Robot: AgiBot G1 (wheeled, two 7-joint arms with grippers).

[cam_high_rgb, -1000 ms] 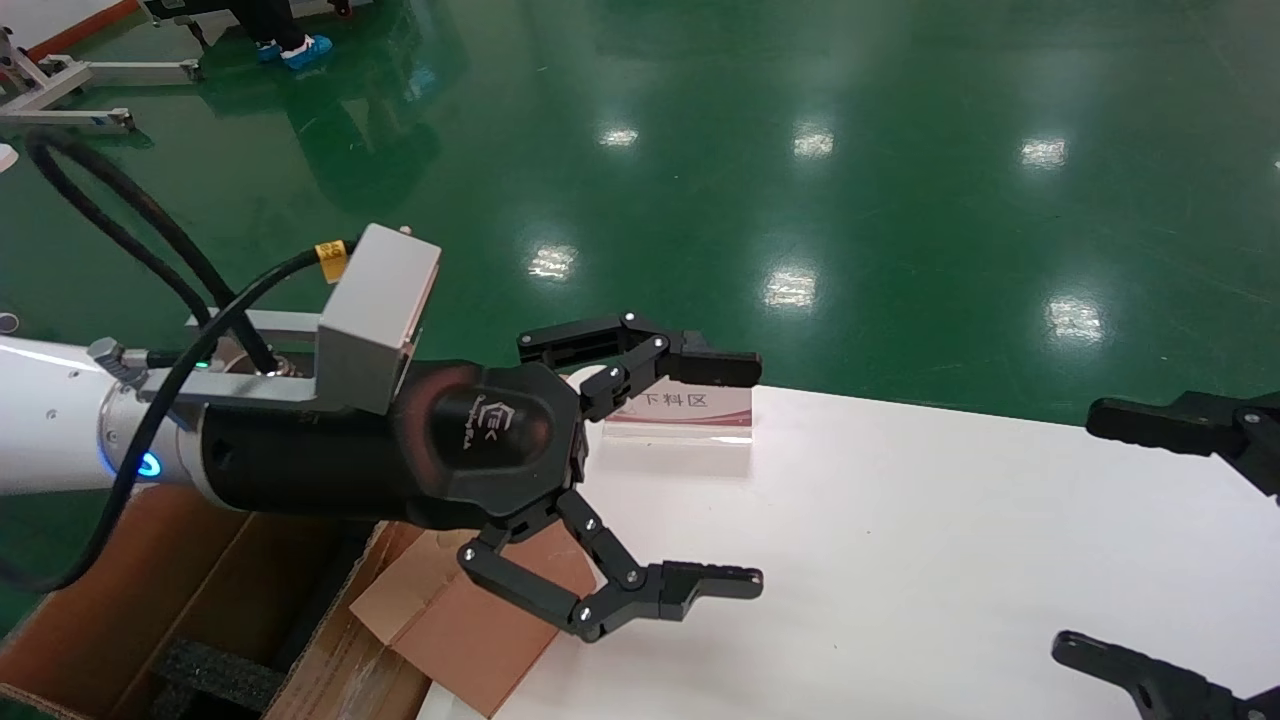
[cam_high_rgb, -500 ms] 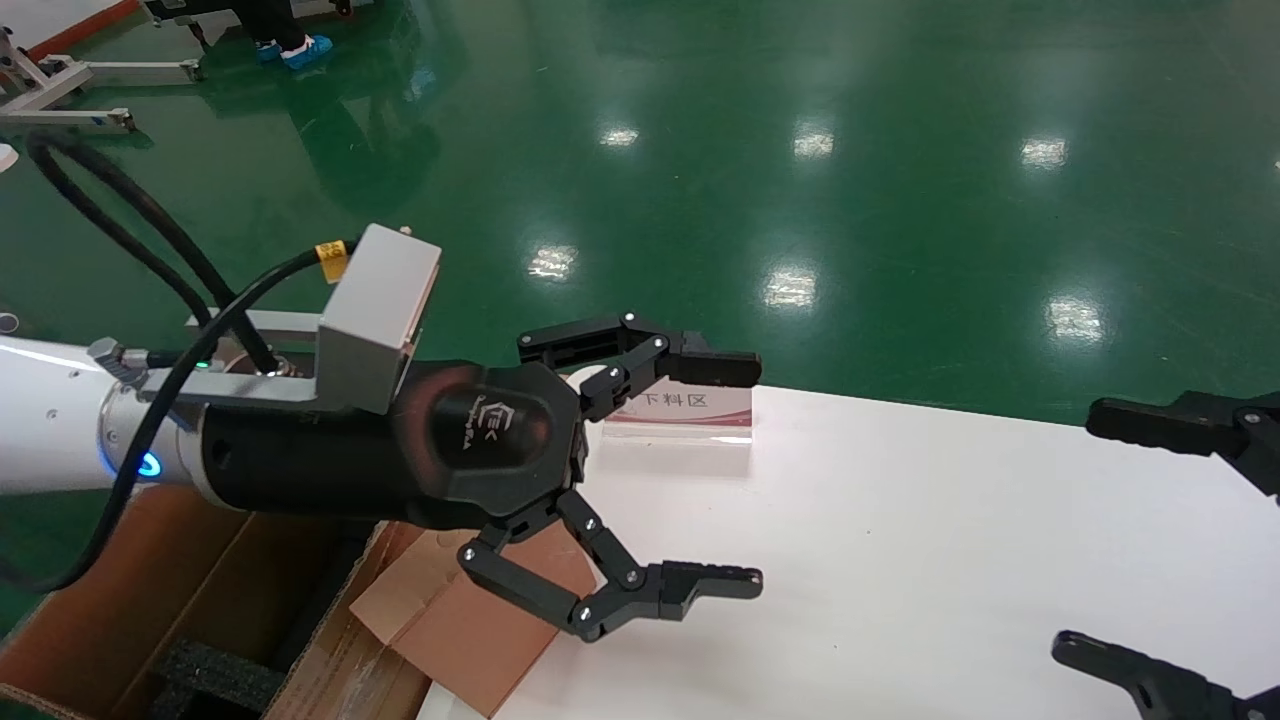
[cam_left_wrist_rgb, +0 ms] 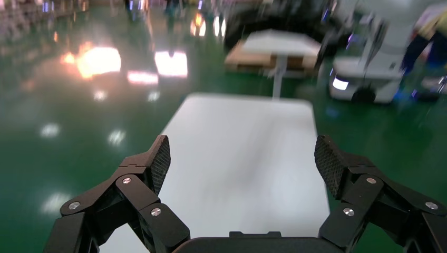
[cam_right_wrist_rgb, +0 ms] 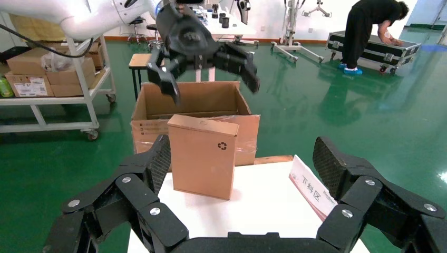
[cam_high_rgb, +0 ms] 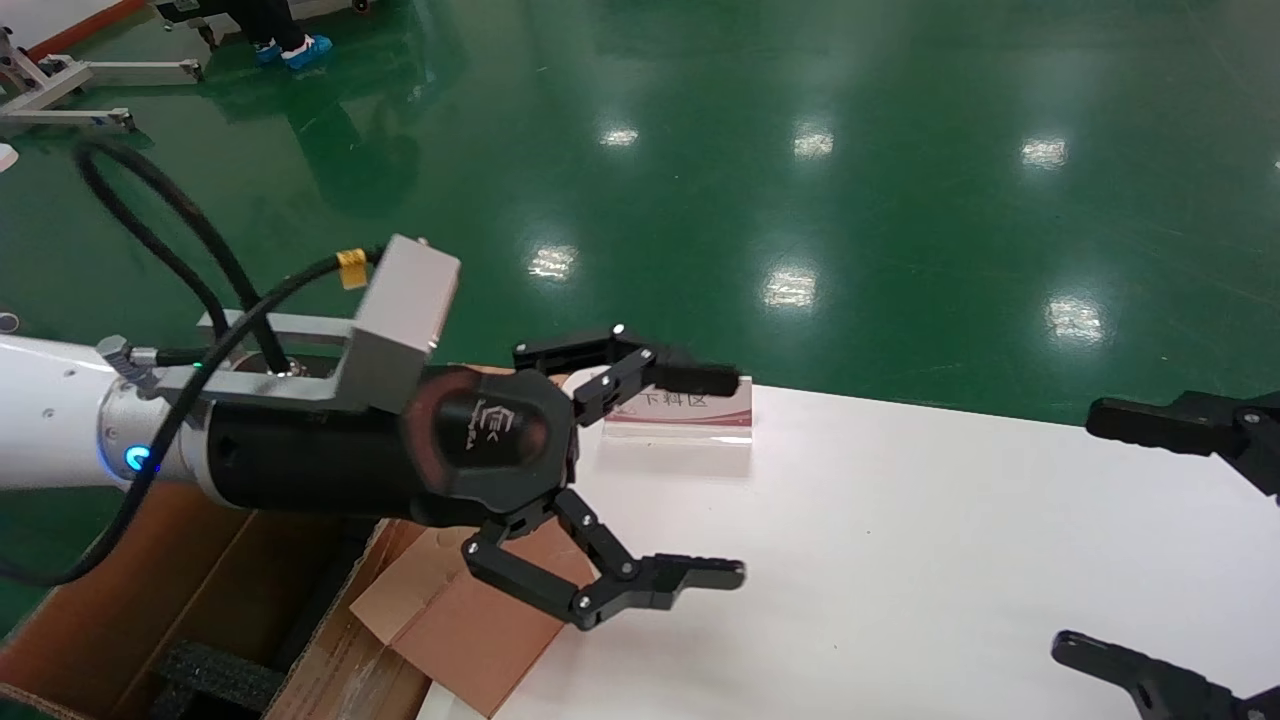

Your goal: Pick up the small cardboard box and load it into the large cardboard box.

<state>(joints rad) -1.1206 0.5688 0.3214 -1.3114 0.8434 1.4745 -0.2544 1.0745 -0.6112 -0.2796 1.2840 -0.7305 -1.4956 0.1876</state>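
Hovering above the white table (cam_high_rgb: 900, 540), the left gripper (cam_high_rgb: 715, 475) has its claw spread wide and empty. The small cardboard box (cam_right_wrist_rgb: 203, 155) stands upright at the table's edge, against the large cardboard box (cam_right_wrist_rgb: 153, 105). The right gripper (cam_right_wrist_rgb: 242, 163) gapes wide nearby.

The small box (cam_high_rgb: 470, 625) is standing upright on the table (cam_high_rgb: 900, 560) at its left end, at about 7 o'clock in the head view. The carton (cam_high_rgb: 150, 600) is sitting on the floor just beyond that end, at 8 o'clock, with foam (cam_high_rgb: 215, 675) lying inside. The sign (cam_high_rgb: 685, 412) is standing on the table's far edge, at 1 to 2 o'clock of the small box
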